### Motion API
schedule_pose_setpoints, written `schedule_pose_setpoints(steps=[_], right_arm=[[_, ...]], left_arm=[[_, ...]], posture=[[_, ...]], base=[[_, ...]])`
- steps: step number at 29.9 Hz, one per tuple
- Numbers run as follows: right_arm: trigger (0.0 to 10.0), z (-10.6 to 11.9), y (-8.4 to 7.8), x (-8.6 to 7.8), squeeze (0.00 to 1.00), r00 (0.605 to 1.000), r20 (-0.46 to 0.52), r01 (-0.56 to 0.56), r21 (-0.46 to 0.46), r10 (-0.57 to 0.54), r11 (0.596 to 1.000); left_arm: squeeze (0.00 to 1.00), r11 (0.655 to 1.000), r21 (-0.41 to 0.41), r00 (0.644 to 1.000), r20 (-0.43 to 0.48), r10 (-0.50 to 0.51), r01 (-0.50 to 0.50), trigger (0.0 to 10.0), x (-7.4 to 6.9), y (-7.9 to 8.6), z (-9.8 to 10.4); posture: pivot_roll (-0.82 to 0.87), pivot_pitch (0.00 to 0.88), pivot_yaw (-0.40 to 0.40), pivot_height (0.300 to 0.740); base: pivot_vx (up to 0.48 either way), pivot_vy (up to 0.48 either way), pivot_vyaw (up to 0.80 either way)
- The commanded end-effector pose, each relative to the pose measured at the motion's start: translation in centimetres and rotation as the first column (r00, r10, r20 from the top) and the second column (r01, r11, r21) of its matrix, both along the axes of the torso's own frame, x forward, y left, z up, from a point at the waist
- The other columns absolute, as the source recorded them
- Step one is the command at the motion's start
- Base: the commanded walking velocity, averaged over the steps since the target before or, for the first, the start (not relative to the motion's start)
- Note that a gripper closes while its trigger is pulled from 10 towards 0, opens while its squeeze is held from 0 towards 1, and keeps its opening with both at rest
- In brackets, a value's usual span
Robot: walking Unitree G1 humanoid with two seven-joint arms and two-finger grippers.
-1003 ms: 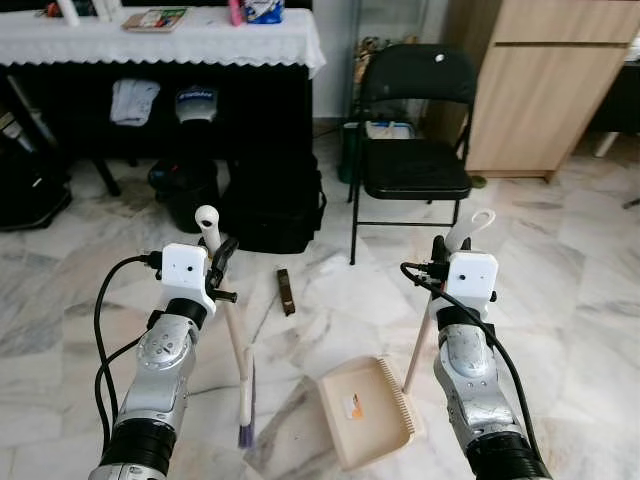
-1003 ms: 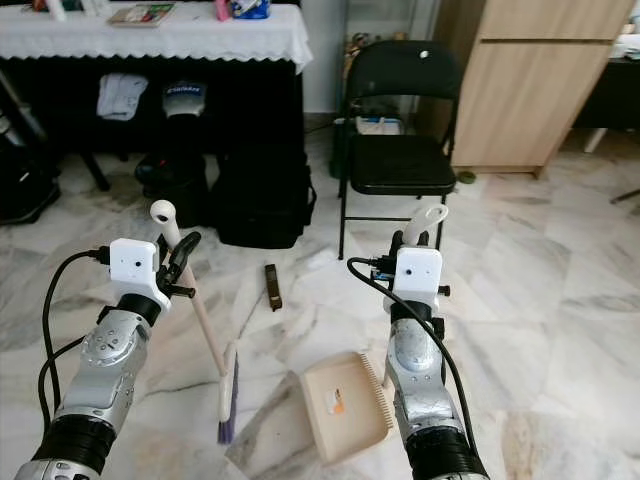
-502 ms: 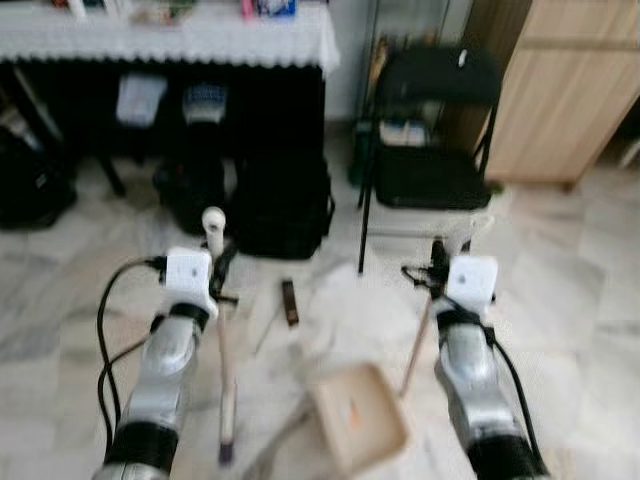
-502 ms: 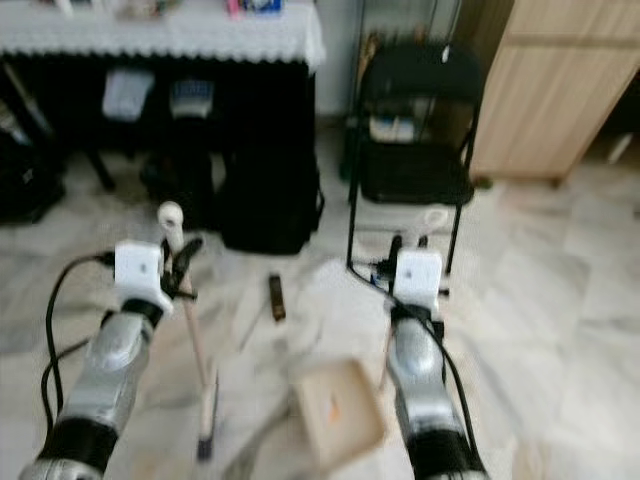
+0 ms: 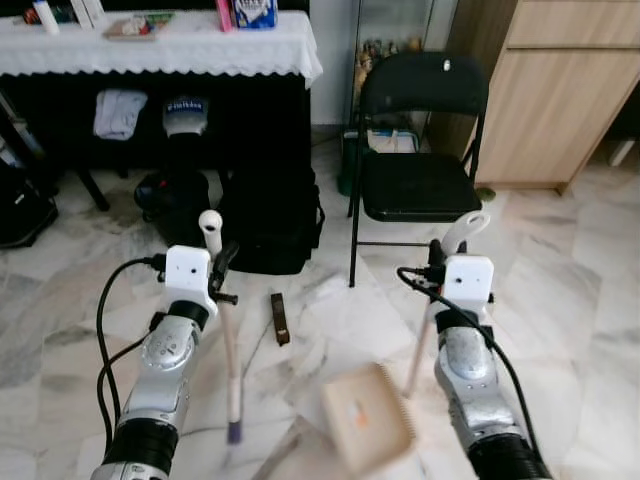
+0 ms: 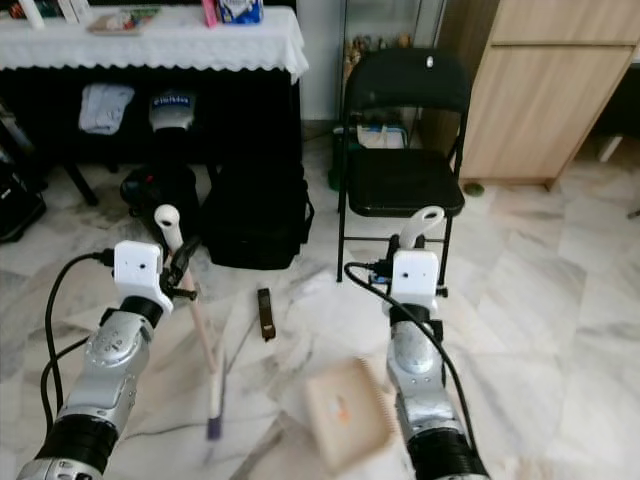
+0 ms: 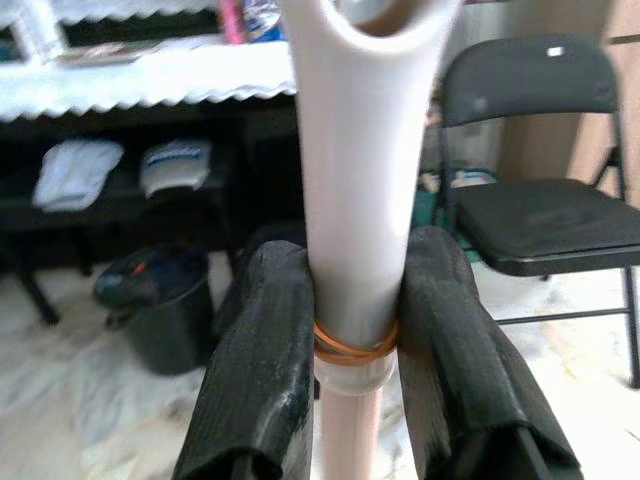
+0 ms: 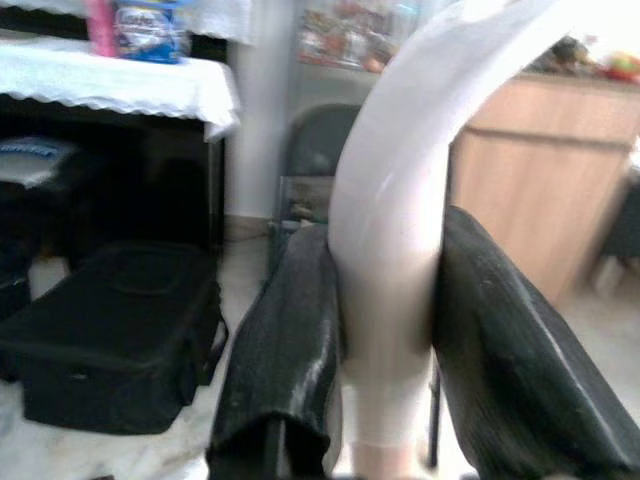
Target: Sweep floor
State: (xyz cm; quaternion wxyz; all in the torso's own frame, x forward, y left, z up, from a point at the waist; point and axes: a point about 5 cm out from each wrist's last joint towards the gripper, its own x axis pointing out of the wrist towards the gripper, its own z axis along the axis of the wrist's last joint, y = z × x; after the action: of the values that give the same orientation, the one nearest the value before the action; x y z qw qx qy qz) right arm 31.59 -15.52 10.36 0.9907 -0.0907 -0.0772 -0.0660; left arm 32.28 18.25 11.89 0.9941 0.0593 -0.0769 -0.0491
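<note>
My left gripper (image 5: 222, 262) is shut on the white handle of a broom (image 5: 228, 340), whose purple bristle end rests near the marble floor (image 5: 580, 300) between my arms. The left wrist view has both black fingers (image 7: 262, 370) clamped on that handle (image 7: 358, 200). My right gripper (image 5: 438, 258) is shut on the white handle of a beige dustpan (image 5: 368, 418), which sits low before me, its pan blurred. In the right wrist view the fingers (image 8: 290, 350) pinch the curved handle (image 8: 400, 240). A small dark brown object (image 5: 279, 318) lies on the floor ahead, between broom and dustpan.
A black folding chair (image 5: 418, 150) stands ahead on the right, beside a wooden cabinet (image 5: 550, 90). A table with a white lace cloth (image 5: 170, 48) is at the back left, with a black bag (image 5: 272, 220), a black bin (image 5: 168, 200) and other items under it.
The camera has shifted and the scene sits lower and slightly nearer. The broom's bristle end has swung left and the handle stands more upright. Both grippers keep their hold.
</note>
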Motion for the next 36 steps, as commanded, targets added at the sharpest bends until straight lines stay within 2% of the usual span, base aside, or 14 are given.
schedule_pose_setpoints(steps=[1, 28, 36], right_arm=[[10.0, 0.99, 1.0, 0.28, 0.0, 0.999, 0.046, -0.028, 0.019, 0.027, 0.999], [10.0, 0.95, 0.96, 0.32, 0.0, 0.999, 0.047, -0.027, 0.026, 0.026, 0.999], [10.0, 1.03, 0.77, 0.28, 0.0, 0.999, 0.05, -0.019, 0.031, 0.018, 0.999]], left_arm=[[0.0, 1.0, 0.004, 1.0, 0.028, 0.009, -0.009, 10.0, 0.07, 0.45, 0.59], [0.0, 1.0, 0.004, 1.0, 0.031, 0.005, -0.005, 10.0, 0.21, 0.29, 0.6], [0.0, 1.0, 0.005, 0.999, 0.034, -0.002, 0.002, 10.0, 0.29, 0.08, 0.77]], posture=[[-0.07, 0.038, 0.012, 0.74], [-0.07, 0.028, 0.012, 0.74], [-0.05, 0.052, 0.021, 0.74]], base=[[0.304, 0.0, 0.0], [0.299, 0.0, 0.0], [0.3, 0.0, 0.0]])
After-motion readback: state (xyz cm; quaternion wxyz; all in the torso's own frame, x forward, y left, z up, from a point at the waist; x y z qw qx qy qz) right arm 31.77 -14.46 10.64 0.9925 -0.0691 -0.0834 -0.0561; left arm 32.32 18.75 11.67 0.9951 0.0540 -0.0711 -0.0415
